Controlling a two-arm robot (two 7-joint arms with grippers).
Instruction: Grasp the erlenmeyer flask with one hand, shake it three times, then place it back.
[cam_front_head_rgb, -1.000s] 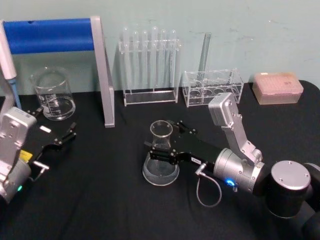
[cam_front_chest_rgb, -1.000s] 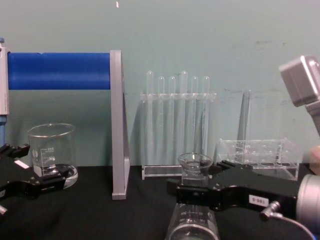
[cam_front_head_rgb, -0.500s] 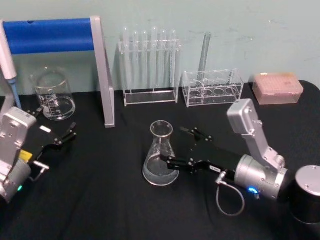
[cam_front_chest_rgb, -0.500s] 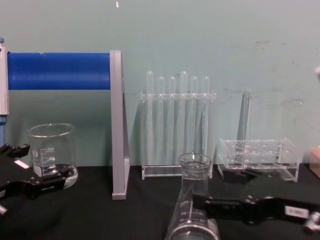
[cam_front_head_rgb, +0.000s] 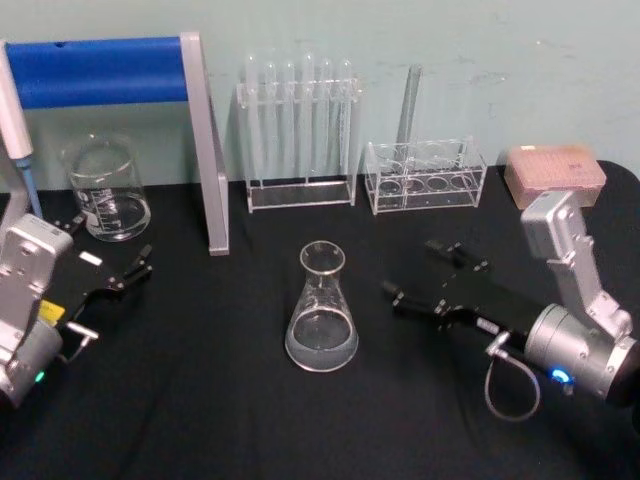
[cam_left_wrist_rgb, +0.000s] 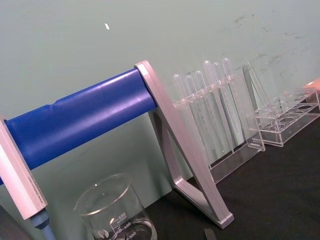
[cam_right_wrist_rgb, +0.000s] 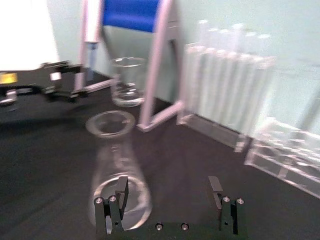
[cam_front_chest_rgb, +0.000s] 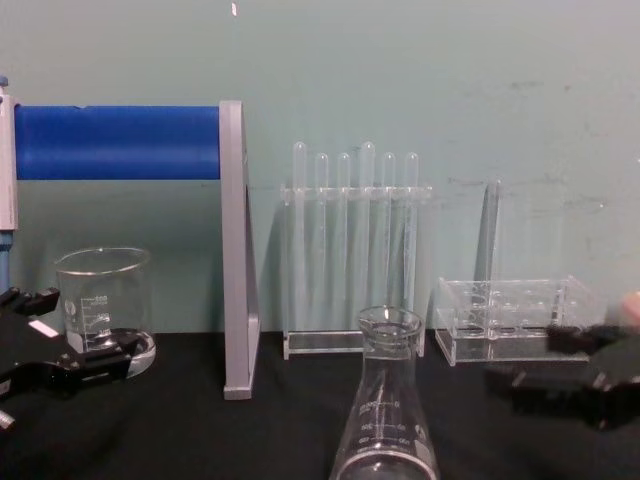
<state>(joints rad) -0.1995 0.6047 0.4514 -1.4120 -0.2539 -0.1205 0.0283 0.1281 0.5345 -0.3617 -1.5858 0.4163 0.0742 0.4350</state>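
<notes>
- my right hand hangs low over the black table, fingers spread wide and holding nothing.
- the erlenmeyer flask stands upright on the table to my hand's left, apart from the fingertips, its long axis vertical with the narrow neck on top.
- it holds some clear liquid at the bottom, as far as i can tell.
- my right hand is the nearer one to it; my left hand sits open and idle at the table's left edge.
- just past my left hand stands a beaker, with some clear liquid at the bottom.
- farthest back, against the wall, a test tube rack holds its tubes upright.
</notes>
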